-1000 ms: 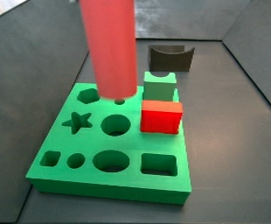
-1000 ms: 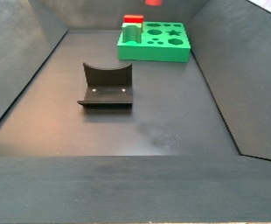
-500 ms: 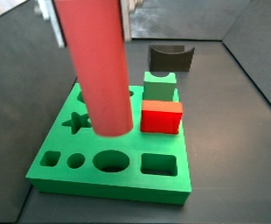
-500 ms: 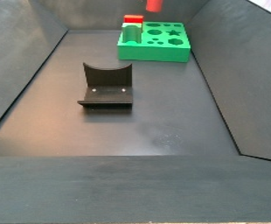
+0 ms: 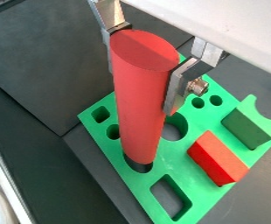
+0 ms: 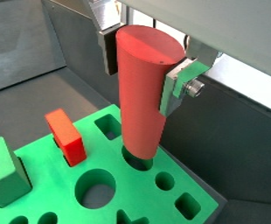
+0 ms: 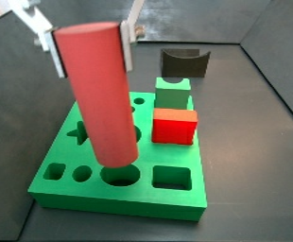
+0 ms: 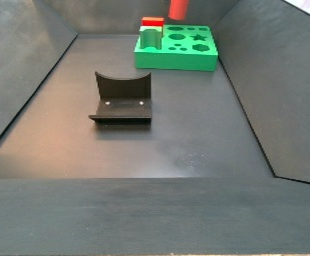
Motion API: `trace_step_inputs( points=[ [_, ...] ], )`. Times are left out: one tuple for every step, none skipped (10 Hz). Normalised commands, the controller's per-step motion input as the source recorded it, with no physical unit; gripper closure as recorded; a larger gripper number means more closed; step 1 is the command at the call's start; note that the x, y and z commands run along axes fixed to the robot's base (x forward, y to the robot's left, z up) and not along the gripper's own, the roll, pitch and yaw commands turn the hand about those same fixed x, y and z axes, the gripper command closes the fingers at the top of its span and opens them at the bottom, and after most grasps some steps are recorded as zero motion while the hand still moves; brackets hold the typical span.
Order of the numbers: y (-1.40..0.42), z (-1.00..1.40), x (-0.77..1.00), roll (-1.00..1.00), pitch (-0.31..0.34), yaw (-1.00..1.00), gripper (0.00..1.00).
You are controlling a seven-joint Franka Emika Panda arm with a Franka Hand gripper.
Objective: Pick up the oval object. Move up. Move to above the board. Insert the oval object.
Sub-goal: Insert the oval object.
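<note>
Salmon-red oval object [image 7: 101,95] has come down and forward over the last second; its lower end now hovers above an oval hole near the front edge of the green board [image 7: 74,194]. Gripper [image 5: 148,54] fingers [image 5: 181,86] clamp its upper part. Insertion has not begun yet. Beyond stand a red cube [image 7: 175,126] and the fixture [image 7: 184,63].

Lab test bin: dark walled enclosure [image 8: 38,90], fixture [image 8: 120,98].
</note>
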Motion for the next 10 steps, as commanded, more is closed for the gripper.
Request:
trace_step_inputs(
  points=[
    [-0.2,-0.3,-0.04,0.06,-0.056,0.0,1.0],
    [-0.49,-0.23,0.0,0.14,-0.034,0.0,1.0],
    [-0.48,-0.07,0.0,0.09,0.0,0.0,1.0],
    [-0.35,0.0,0.21,0.0,0.0,0.0,1.0],
    [-0.14,-0.08,0.2,0.0,0.0,0.0,1.0],
    [0.0,-0.04,0.17,0.0,0.0,0.0,1.0],
    [0.0,-0.14,0.15,0.0,0.0,0.0,1.0],
    [0.01,-0.14,0.04,0.0,-0.013,0.0,1.0],
    [0.04,-0.15,0.02,0.0,-0.013,0.0,1.0],
    [0.03,-0.16,0.0,0.0,-0.029,0.0,1.0]
  ],
)
